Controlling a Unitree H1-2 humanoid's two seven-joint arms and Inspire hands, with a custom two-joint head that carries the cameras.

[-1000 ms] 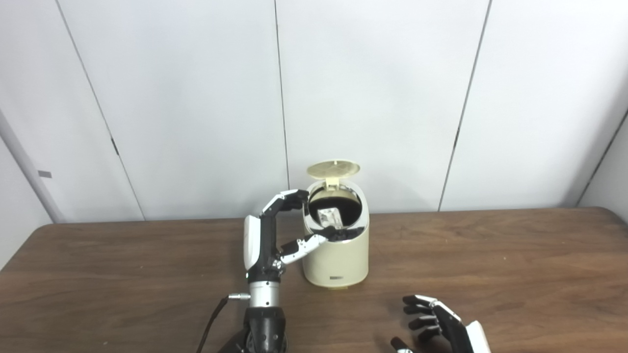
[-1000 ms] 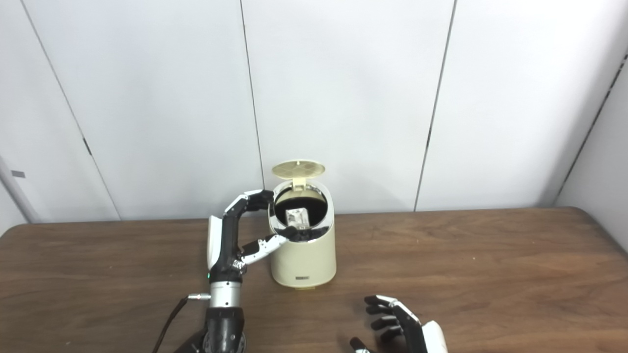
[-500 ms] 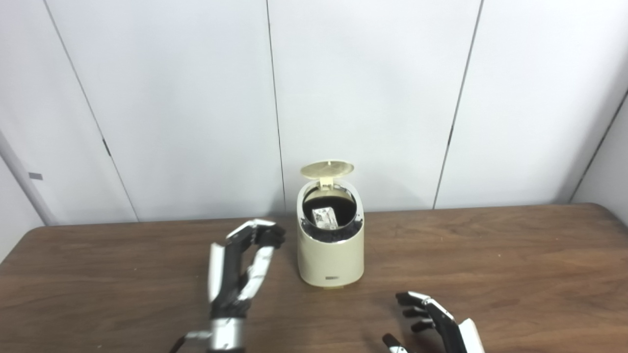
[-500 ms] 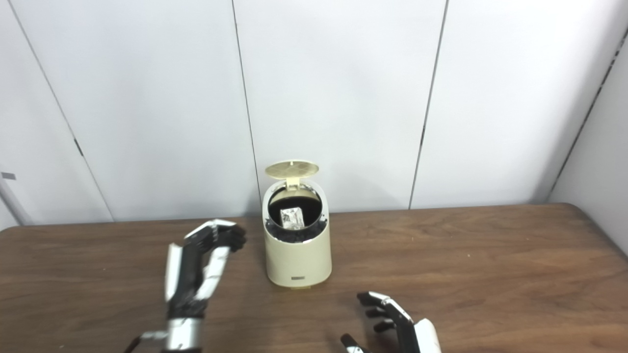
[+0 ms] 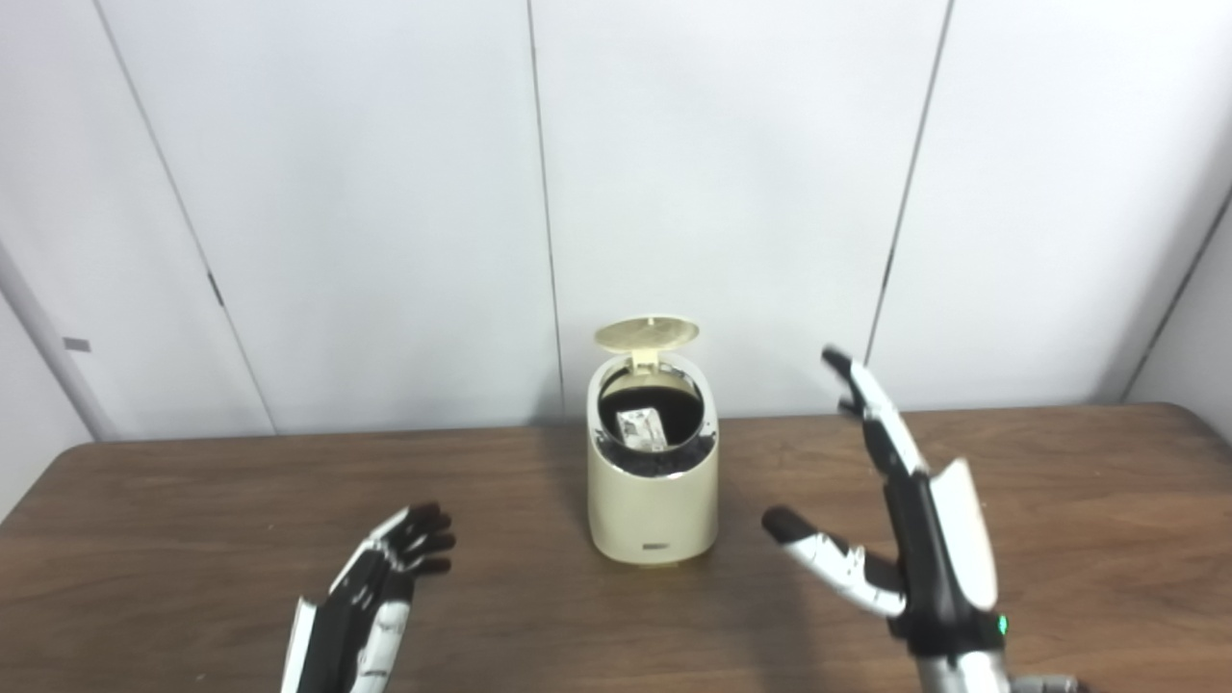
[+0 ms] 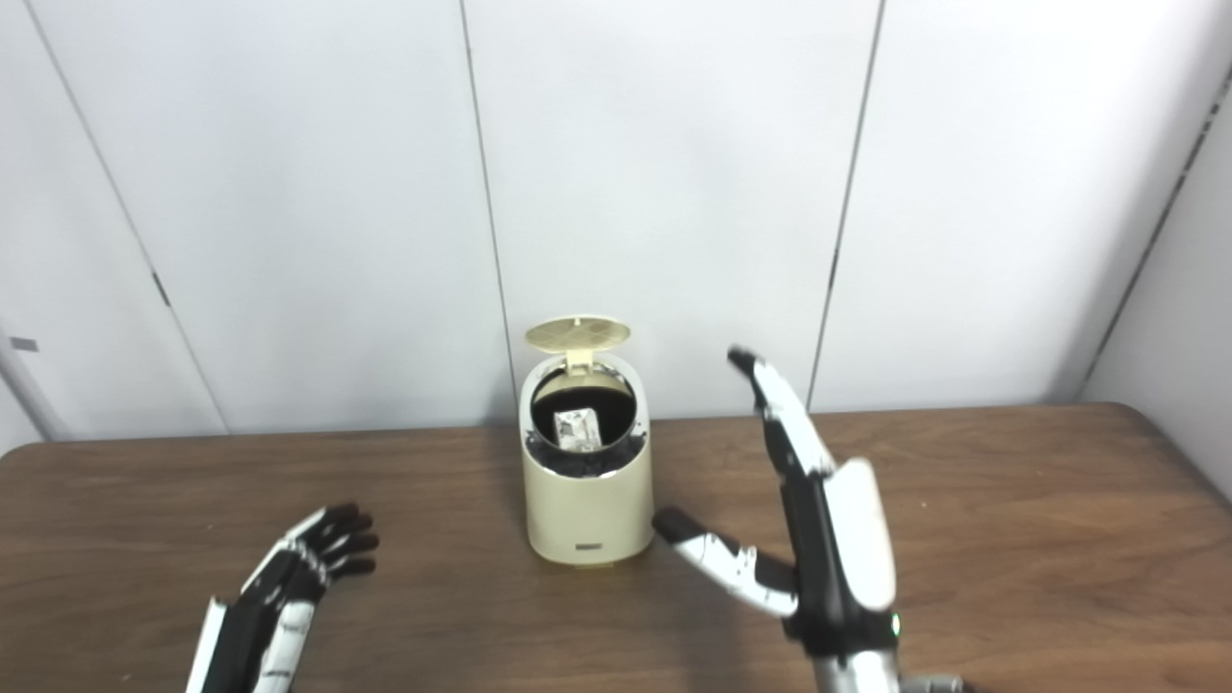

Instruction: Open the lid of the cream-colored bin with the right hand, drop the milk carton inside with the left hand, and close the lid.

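Cream-colored bin point(image 5: 653, 491) near the desk's point(image 5: 1059, 500) back edge now holds the milk carton point(image 5: 641, 427), lid point(image 5: 646, 333) still up; the empty, spread-fingered left hand point(image 5: 371, 597) has withdrawn to the front edge while the empty, spread-fingered right hand point(image 5: 905, 520) rises, likely to close it.

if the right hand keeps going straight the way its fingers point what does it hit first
Probably nothing on the table. The right hand points up and away, to the right of the bin and its open lid, so only the wall lies ahead; depth is unclear.
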